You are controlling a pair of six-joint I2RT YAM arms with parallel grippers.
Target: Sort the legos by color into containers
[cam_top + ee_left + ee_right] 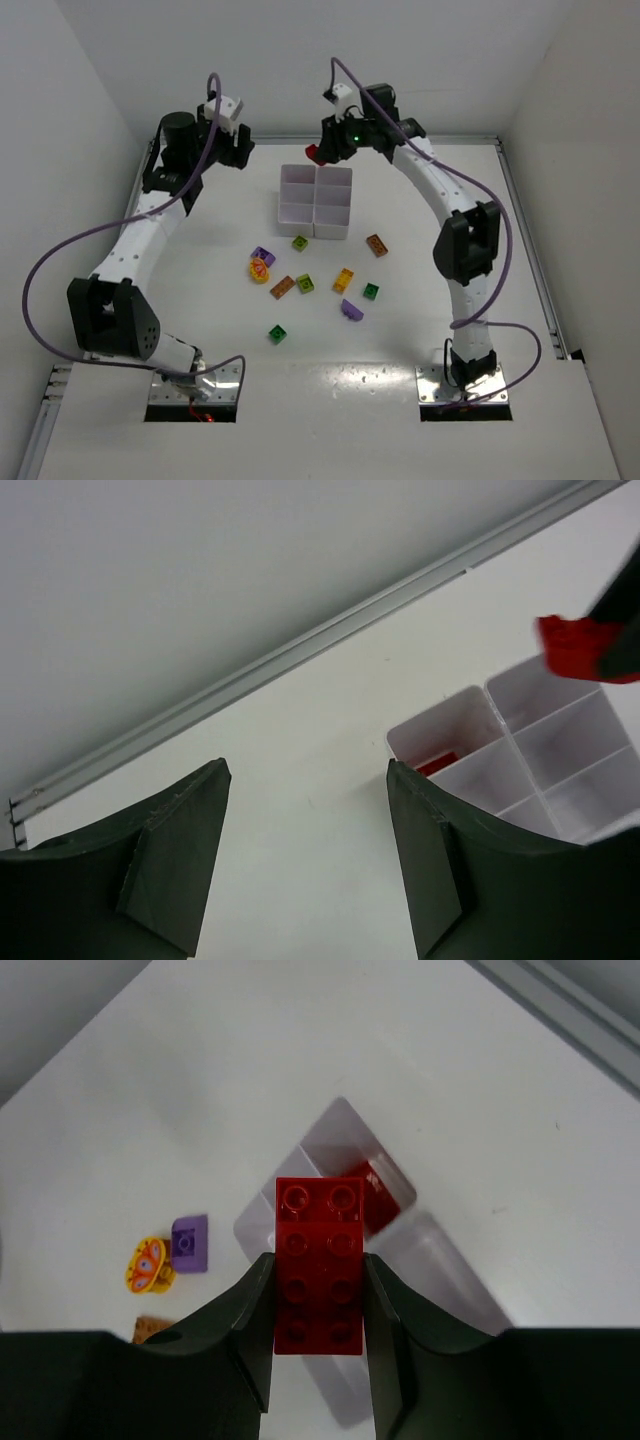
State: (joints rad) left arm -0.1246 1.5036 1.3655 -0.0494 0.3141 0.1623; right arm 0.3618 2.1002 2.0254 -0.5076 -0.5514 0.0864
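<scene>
Robot lab, white enclosure walls (70, 80), table-bolted arms (140, 240)

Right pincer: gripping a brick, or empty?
Gripping. The right pincer has its fingers pressed against both long sides of a red brick, held near the white tray.

**Top view of the workspace.** Two white arms (135, 245) rise from bases at the bottom edge and arch toward the upper middle of the frame. The right gripper (322, 148) holds a red brick (311, 154) at the upper edge of the white compartment tray (315, 200), upper centre. The left gripper (243, 150) hangs at upper left, apart from the tray. Below the tray, loose bricks lie scattered on the white table (180, 300): purple (262, 255), purple (350, 310), green (371, 291), green (277, 333), green, green, yellow (343, 280), orange (377, 244), orange (282, 286), and a round yellow piece (260, 271)
</scene>
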